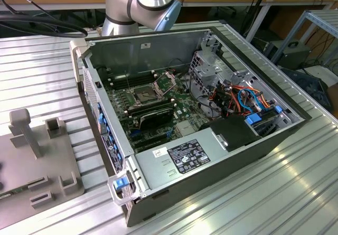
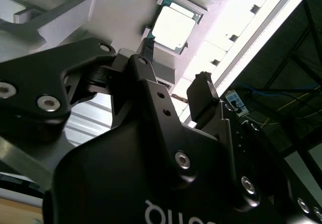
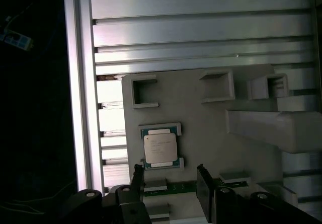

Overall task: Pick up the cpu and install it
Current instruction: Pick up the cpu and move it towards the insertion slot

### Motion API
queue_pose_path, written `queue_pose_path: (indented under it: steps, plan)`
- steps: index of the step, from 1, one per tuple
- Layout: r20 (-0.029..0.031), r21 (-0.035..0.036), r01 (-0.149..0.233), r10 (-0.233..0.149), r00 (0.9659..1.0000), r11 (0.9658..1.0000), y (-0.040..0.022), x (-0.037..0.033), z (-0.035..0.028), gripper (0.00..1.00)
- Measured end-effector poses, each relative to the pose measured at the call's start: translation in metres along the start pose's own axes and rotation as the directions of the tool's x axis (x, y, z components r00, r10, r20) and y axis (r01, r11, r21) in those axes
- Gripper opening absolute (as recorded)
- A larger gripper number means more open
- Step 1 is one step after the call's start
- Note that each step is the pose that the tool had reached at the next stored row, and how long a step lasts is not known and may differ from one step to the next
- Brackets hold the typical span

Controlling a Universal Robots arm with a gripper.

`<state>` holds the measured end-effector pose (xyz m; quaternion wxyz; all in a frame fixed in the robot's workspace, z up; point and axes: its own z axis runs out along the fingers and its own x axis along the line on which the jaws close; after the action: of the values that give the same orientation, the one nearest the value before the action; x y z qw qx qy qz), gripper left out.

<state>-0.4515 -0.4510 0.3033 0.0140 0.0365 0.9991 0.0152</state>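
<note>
The cpu [image 3: 161, 147], a small square chip with a silver-grey top, lies flat in a shallow holder on the light grey fixture plate [image 3: 201, 128]. My gripper [image 3: 169, 173] is open, with its two black fingers apart just beside the chip and nothing between them. In the second wrist view the cpu [image 2: 173, 26] lies beyond my gripper [image 2: 175, 60], apart from both fingertips. In the exterior view the arm [image 1: 140, 0] stands behind the open computer case [image 1: 222, 156]. The motherboard socket [image 1: 143, 93] lies open with its metal frame [image 1: 168, 79] tipped up.
The grey fixture plate [image 1: 31, 161], with raised blocks and slotted holders, sits on the ribbed aluminium table [image 1: 42, 71] at the exterior view's left. Inside the case are black memory modules [image 1: 150, 116], a power supply [image 1: 182, 158] and bundled cables [image 1: 237, 97]. Benches stand behind.
</note>
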Motion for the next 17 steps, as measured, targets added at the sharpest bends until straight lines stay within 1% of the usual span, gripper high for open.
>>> queue_pose_path:
  steps: [8,12,17]
  plan:
    - [-0.0001,0.0000,0.000,0.000,1.0000,1.0000,-0.0001,0.0002,0.0005,0.55]
    - [0.0001,-0.0001,0.000,0.000,1.0000,1.0000,-0.0001,0.0002,0.0032,0.55]
    - [0.0000,0.0000,0.000,0.000,1.0000,1.0000,-0.0003,0.0004,0.0088,0.55]
